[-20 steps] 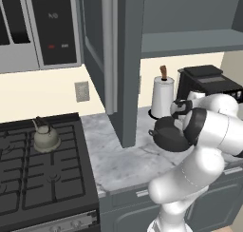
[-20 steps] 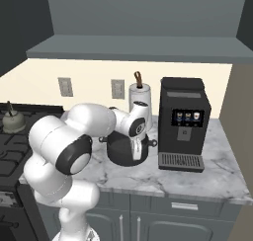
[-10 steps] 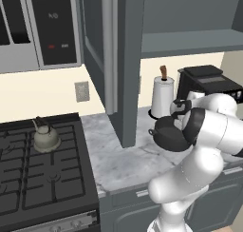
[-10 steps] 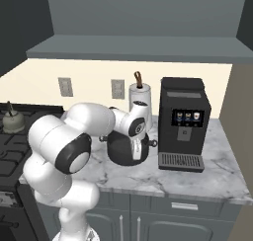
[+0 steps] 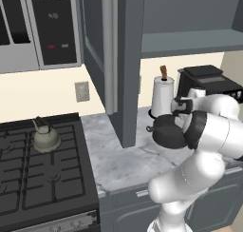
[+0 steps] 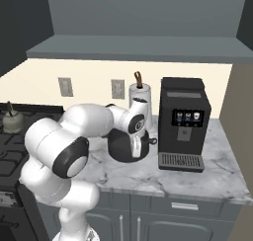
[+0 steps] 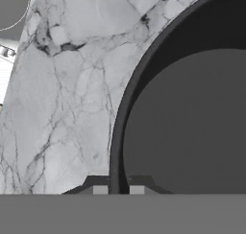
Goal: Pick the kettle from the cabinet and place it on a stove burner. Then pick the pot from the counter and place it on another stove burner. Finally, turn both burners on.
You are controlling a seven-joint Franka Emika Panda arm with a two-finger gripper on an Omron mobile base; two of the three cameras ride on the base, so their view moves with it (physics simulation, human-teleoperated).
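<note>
Left base view. Small squat grey-olive metal kettle (image 5: 46, 137): standing on a rear section of the black cast-iron stove burners (image 5: 40, 171); first placement judged done. Round, low, dark charcoal pot (image 5: 166, 130): held a little above the white-grey veined marble desk (image 5: 124, 157), just in front of a white cylindrical jug with a brown stick (image 5: 161, 95) and beside a black coffee machine (image 5: 209, 83); second placement not yet done. Dark blue-grey wall cabinet (image 5: 124, 60): door open, edge toward the viewer. Silver-framed microwave (image 5: 33, 26) above the cooktop. Wall outlet (image 5: 81, 91) on the cream wall.

Right base view. White arm bent low over the pot (image 6: 127, 143); tool (image 6: 135, 151) at the pot's near rim. Kettle (image 6: 13, 119) far left on the cooktop. Coffee machine (image 6: 184, 124) just right of the pot. Two outlets on the wall.

Hand view. Tool (image 7: 118, 190): jaws drawn nearly together, one tip either side of the pot's rim (image 7: 126, 108), judged clamped on it. Pot lifted a little off the marble desk (image 7: 67, 99). Remaining: carry the pot to a free burner, then both knobs.
</note>
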